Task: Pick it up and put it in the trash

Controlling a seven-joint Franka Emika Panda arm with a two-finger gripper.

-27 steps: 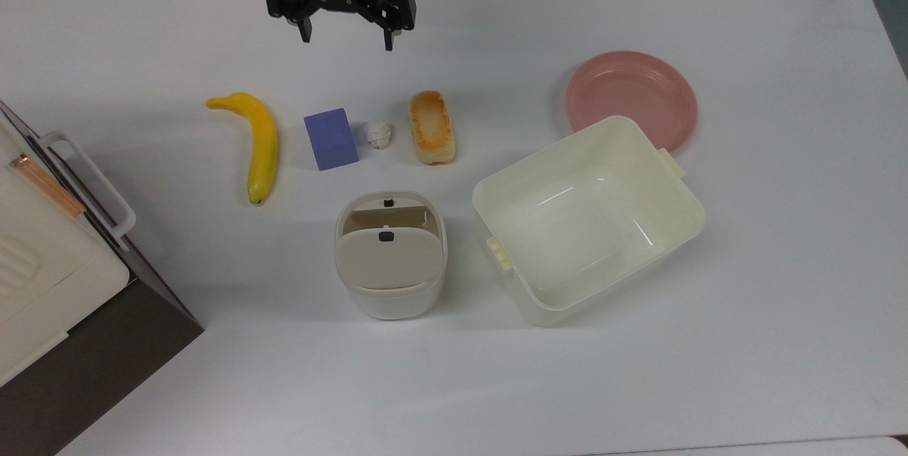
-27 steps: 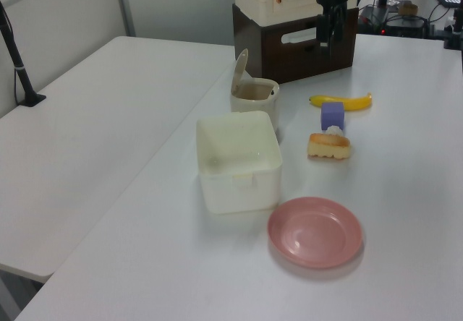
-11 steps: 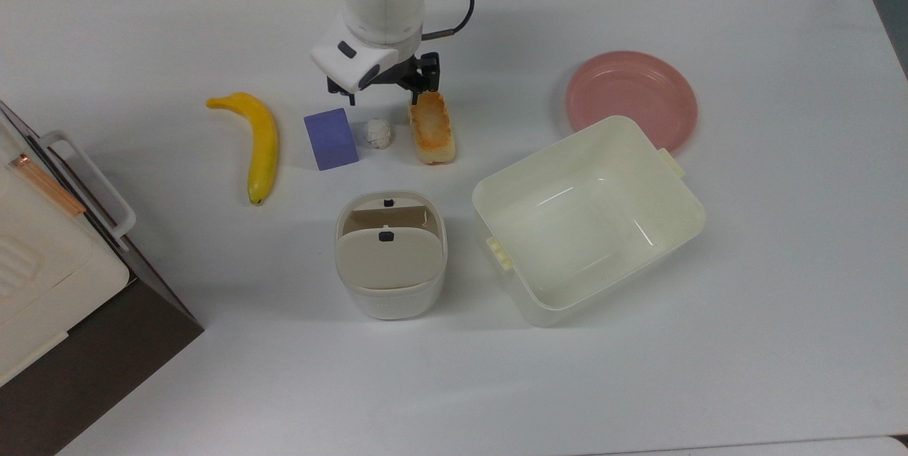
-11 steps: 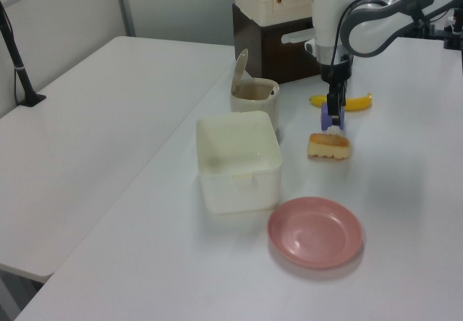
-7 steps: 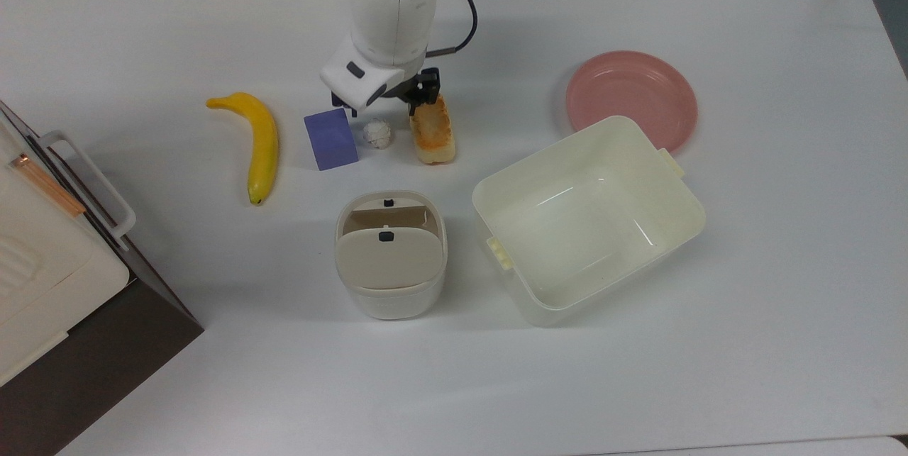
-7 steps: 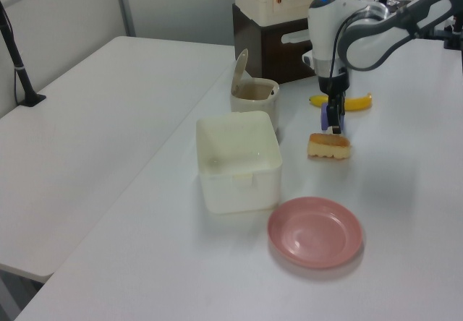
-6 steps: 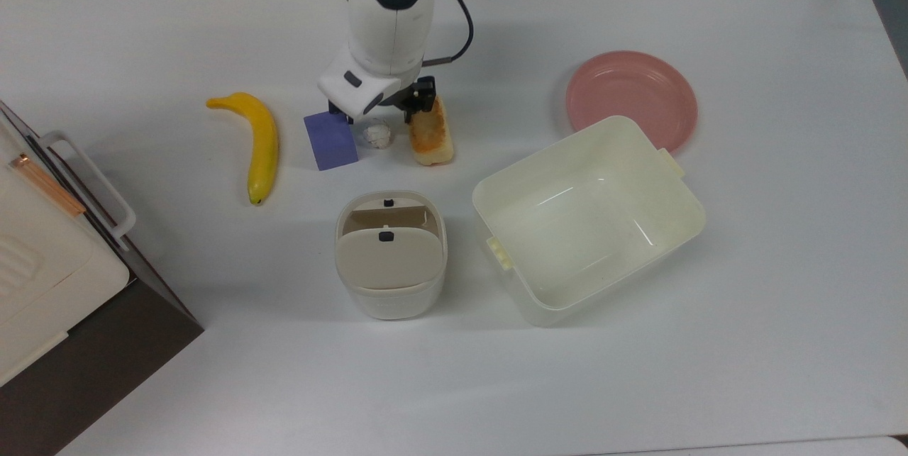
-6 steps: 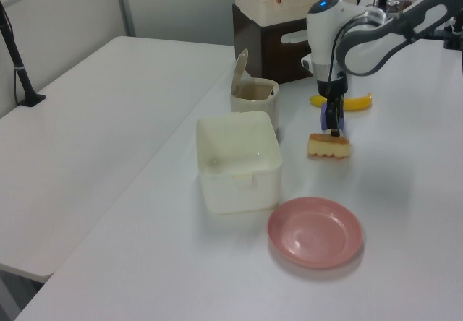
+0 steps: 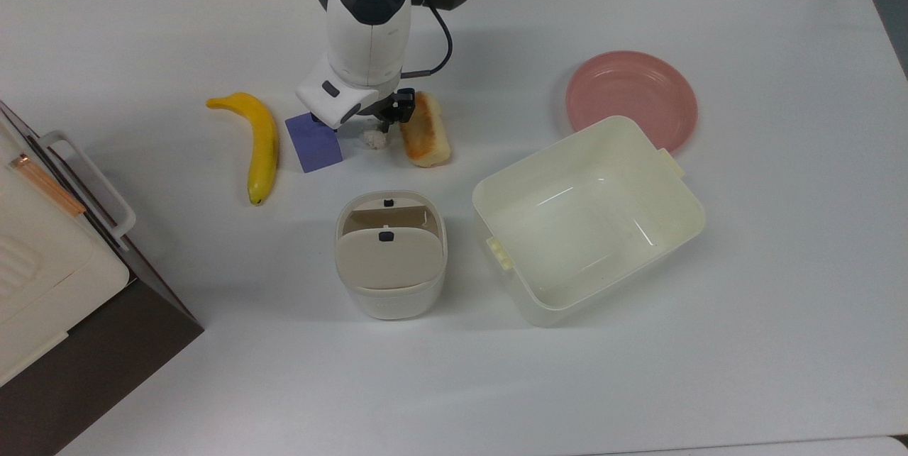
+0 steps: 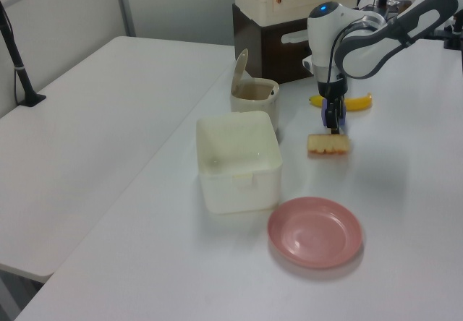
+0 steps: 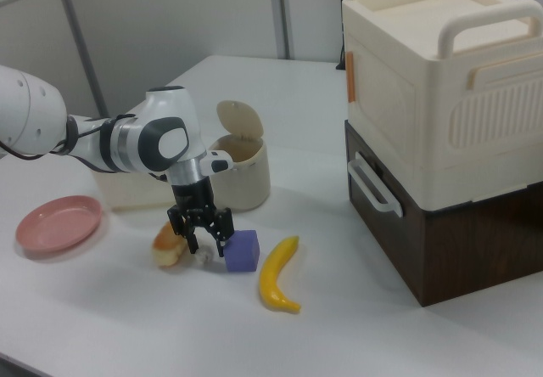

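— Between one purple block (image 9: 313, 142) and one toasted bread loaf (image 9: 424, 129): one small white crumpled paper ball (image 9: 373, 139).
— Gripper (image 11: 206, 243)?
— One, straddling it, jaws spread. One lidded cream bin (image 9: 390, 254) stands apart.

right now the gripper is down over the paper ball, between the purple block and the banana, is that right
Not quite. The gripper is down over the paper ball, but the ball lies between the purple block and the bread, not the banana. The banana lies on the far side of the block, toward the top view's left. The top view shows this.
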